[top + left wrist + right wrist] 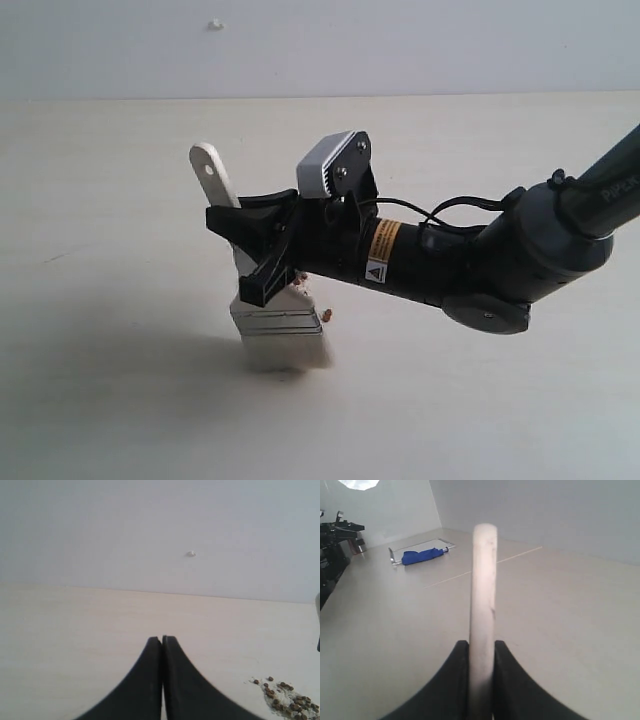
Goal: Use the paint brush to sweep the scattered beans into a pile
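The paint brush point(278, 322) stands nearly upright on the table, cream bristles pressed down and wooden handle point(484, 580) leaning up and back. My right gripper point(250, 252) reaches in from the right and is shut on that handle, as the right wrist view confirms point(483, 646). A few reddish-brown beans point(327, 314) show beside the ferrule; the others are hidden behind the brush and gripper. In the left wrist view, a dense pile point(289, 696) of beans with whitish crumbs lies off to one side. My left gripper point(162, 641) is shut on nothing, apart from the pile.
The pale table point(120, 400) ends at a white wall behind. In the right wrist view, a blue object on a silver tray point(422, 556) lies far off, with black equipment point(332, 545) at the edge.
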### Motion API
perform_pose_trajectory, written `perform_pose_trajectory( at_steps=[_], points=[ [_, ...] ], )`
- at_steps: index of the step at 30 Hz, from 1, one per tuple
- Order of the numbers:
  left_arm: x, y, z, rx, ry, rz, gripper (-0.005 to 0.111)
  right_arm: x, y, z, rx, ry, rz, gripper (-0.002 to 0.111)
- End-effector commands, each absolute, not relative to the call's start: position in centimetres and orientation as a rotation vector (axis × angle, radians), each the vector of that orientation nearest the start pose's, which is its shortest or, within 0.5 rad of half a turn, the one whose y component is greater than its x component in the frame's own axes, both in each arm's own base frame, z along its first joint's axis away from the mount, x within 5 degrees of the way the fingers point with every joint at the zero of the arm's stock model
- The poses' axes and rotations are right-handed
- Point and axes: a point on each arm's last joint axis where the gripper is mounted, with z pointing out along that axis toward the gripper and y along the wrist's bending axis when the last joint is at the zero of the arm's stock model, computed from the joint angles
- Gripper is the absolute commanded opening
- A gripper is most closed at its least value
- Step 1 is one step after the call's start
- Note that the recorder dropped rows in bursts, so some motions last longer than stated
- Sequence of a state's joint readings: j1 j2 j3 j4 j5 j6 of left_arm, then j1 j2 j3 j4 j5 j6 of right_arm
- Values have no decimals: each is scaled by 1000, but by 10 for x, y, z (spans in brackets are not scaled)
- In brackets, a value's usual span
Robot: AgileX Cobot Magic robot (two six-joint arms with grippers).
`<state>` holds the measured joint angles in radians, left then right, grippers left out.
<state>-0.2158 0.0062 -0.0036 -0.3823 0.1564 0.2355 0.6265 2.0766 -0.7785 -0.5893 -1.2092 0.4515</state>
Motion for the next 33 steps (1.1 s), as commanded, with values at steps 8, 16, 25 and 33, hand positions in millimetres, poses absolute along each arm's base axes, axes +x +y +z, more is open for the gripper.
perform_pose_trajectory(
  at_steps=[8,16,25,33],
  points=[
    [54,-17,200,110,1634,-326,0,271,244,118,-737,1519,933,0],
    [54,-17,200,110,1634,-326,0,273,261,146,-845,1394,1062,0],
    [54,-17,200,110,1634,-326,0,275,258,169,-784,1349,1049,0],
    [54,-17,200,110,1634,-326,0,298,241,188,-569,1443,751,0]
  ],
)
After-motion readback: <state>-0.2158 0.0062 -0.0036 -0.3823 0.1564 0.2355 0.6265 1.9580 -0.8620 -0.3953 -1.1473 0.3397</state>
